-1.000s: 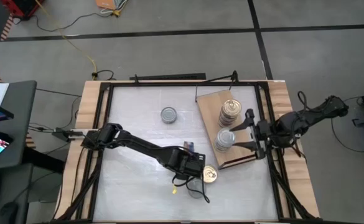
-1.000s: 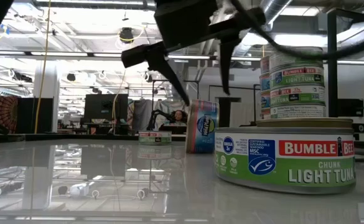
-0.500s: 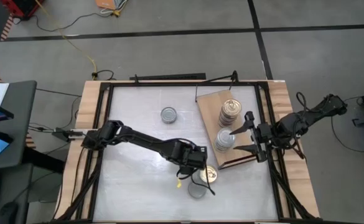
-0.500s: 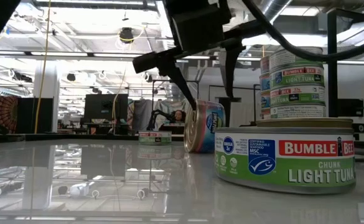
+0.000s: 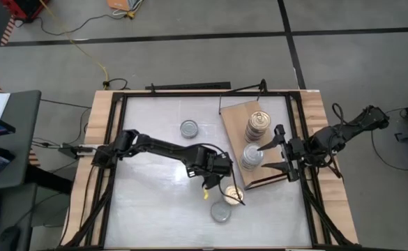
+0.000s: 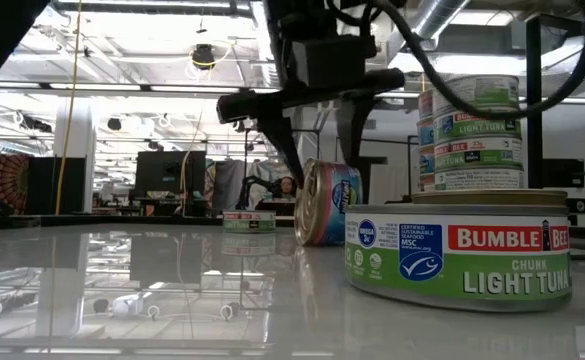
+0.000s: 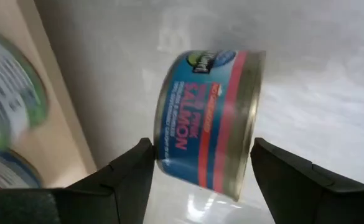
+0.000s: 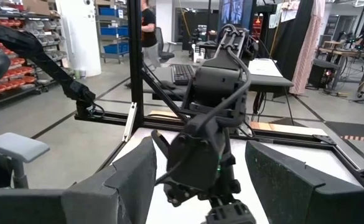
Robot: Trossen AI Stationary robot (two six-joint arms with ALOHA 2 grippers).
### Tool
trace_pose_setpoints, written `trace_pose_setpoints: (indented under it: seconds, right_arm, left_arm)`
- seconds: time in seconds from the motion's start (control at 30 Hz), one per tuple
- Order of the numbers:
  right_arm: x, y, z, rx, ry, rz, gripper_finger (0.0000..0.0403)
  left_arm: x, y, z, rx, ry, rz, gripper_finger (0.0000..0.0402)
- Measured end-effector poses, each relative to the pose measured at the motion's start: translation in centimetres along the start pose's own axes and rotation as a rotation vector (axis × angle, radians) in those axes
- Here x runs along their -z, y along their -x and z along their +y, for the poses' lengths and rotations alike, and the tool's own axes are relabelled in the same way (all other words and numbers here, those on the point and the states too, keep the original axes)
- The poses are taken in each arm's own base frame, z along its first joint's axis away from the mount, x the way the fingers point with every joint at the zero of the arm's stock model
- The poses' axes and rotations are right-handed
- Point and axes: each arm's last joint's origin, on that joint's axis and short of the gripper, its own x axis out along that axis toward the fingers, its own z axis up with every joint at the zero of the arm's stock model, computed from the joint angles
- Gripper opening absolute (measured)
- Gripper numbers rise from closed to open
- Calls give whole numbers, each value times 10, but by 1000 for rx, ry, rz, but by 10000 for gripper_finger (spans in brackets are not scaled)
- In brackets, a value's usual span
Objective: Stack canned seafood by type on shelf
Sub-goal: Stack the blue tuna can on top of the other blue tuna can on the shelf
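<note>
Shelf point(image 5: 237, 118) lies slanted near the tabletop's right edge, bearing two tin stacks point(image 5: 254, 139). Right gripper point(image 5: 268, 157) waits beside them, fingers spread, empty. Left gripper point(image 5: 226, 189) near the tabletop's middle, fingers parted around a salmon tin point(image 7: 210, 123) on its rim, not clamped.

**Blue, green and gold on a white bench**

The tipped salmon tin point(image 7: 210, 121) wears a blue label with a red band and white lettering, and its lid is hidden from above. The tuna tin point(image 6: 459, 249) nearest the low camera has a green-and-white label with a red brand panel and a blue badge. The shelf point(image 5: 238, 115) is light brown wood. The bench point(image 5: 155, 188) is white with a pale wooden rim. A lone tin point(image 5: 189, 128) shows a silver-grey lid. Both arms are dark.
</note>
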Motion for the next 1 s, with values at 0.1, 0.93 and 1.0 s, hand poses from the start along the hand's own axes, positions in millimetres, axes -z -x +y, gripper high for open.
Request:
trace_pose_setpoints:
  seconds: [0.1,0.93,1.0]
  right_arm:
    - [0,0,0,0,0,0,272]
    - [0,0,0,0,1,-4,272]
    - [0,0,0,0,0,-4,272]
  left_arm:
    - [5,-2,-1,34,93,-8,253]
    - [14,-4,-2,95,440,-13,200]
    - [16,-4,-2,72,442,36,198]
